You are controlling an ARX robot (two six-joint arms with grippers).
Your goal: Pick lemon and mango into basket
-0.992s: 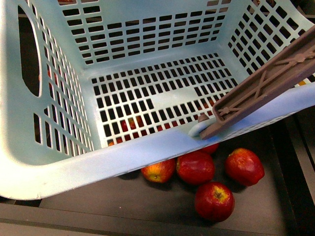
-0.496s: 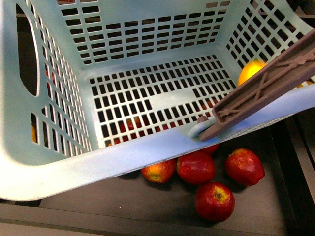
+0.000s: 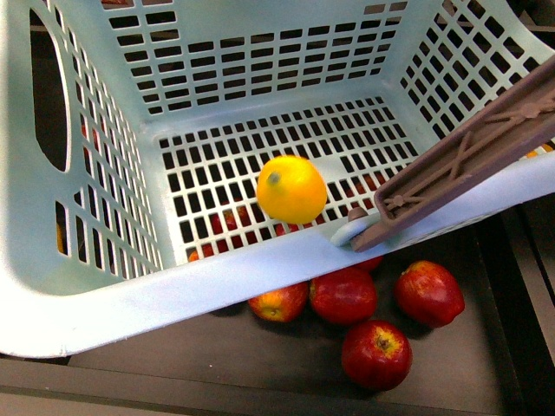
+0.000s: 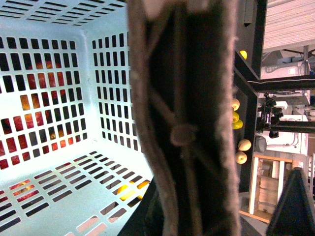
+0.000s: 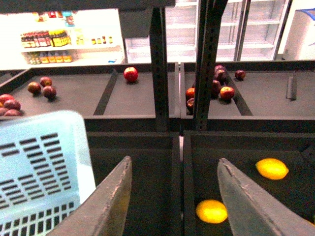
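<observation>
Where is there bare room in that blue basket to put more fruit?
Bare floor in the basket runs behind the yellow fruit to the back wall, and along the left wall. The front right corner is crowded: the brown handle lies across it. Red apples crowd the shelf below.

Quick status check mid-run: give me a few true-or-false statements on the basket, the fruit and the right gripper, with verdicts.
1. A lemon lies inside the basket. True.
2. The right gripper is shut on a fruit. False: its jaws stand open and empty.
3. Red apples lie outside the basket, on the dark shelf by its near rim. True.
4. The basket holds two yellow fruits. False: only the one lemon shows inside.
</observation>
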